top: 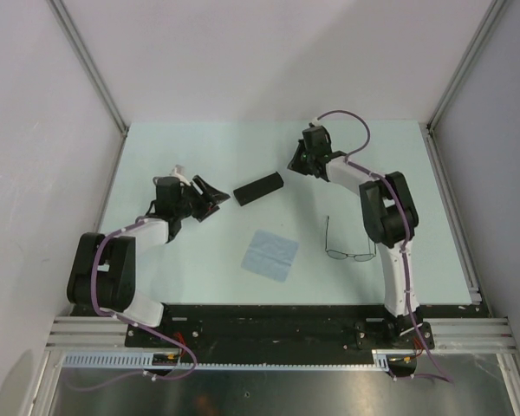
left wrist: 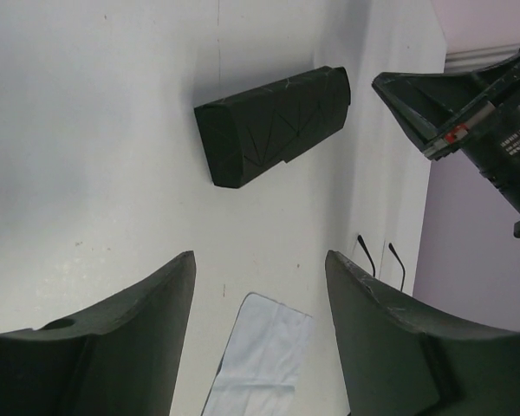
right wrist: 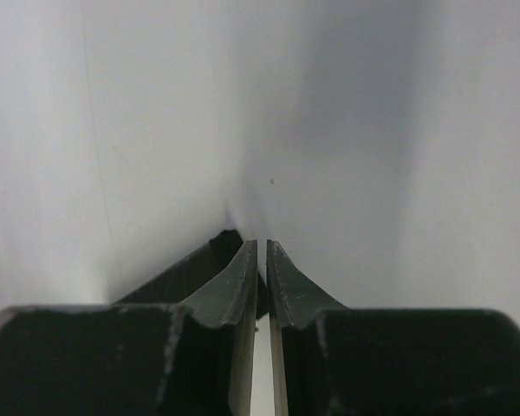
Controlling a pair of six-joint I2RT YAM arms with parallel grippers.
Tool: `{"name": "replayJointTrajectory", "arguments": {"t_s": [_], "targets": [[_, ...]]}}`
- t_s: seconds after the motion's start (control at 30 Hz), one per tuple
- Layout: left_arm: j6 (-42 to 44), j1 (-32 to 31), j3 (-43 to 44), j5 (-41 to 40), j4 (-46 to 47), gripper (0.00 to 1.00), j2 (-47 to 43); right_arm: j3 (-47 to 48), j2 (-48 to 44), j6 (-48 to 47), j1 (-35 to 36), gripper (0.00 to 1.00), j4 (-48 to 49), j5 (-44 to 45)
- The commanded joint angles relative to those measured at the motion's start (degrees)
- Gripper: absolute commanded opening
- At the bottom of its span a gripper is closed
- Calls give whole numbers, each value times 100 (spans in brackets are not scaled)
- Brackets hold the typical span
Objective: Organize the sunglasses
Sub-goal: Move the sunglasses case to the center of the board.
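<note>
The left arm (top: 121, 269) rises from the worktop's (top: 199, 156) near left corner and folds at a black elbow. Its white forearm reaches toward the middle. The left jaws stand partly open and empty, aimed at the left end of the case (top: 258, 187) but apart from it. In the left wrist view the two dark fingers (left wrist: 139, 325) are blunt, scuffed wedges.

The right arm (top: 390, 217) climbs from the near right corner along the right side, bends at its elbow and slants toward the far edge. The right jaws point down at the worktop just beside the case's right end. They are drawn almost together with only a thin slit between them, and they grip nothing.

The worktop is pale, matte and smooth. The case is a black oblong block scored with triangular crease lines, and its right end is angled toward the far edge. The cloth (top: 271, 253) is a light blue square with soft folds, set cornerwise near the middle of the near edge.

The sunglasses (top: 347, 253) lie on the worktop's near right part, just beside the right arm. They are thin dark wire with clear roundish lenses. Their front runs roughly parallel to the near edge. The one temple seen in full is unfolded and points toward the far edge; the other is partly behind the arm. The left wrist view shows two slim dark tips (left wrist: 365, 253).
</note>
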Motion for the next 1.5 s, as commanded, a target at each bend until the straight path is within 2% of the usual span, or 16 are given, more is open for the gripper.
{"name": "replayJointTrajectory", "arguments": {"t_s": [0.0,0.17,0.27,0.47,0.63,0.8,0.97,1.13,1.27,1.47], "targets": [[-105,-53,146,-182,252,67,-72,578,427,191,11,13,-239,259],[-114,-53,146,-138,252,70,-107,823,700,183,29,13,-249,163],[-9,-53,207,-7,243,76,-98,1061,920,78,63,13,-353,-13],[79,-36,207,-252,243,81,-134,1176,999,-133,283,15,-565,-110],[211,35,541,-577,234,83,103,799,754,-160,424,16,-538,-137],[246,35,1094,-411,234,83,796,315,358,-125,617,16,-486,-145],[211,43,1262,-507,234,83,1088,-185,7,-134,916,16,-495,-216],[238,131,1113,-709,226,85,896,-371,-284,-370,1512,22,-354,-268],[194,281,973,-920,112,88,414,-108,-284,-546,1812,25,-827,56],[404,369,1042,-2087,-1152,94,-711,-230,-977,-862,1988,50,-1162,1119]]}}
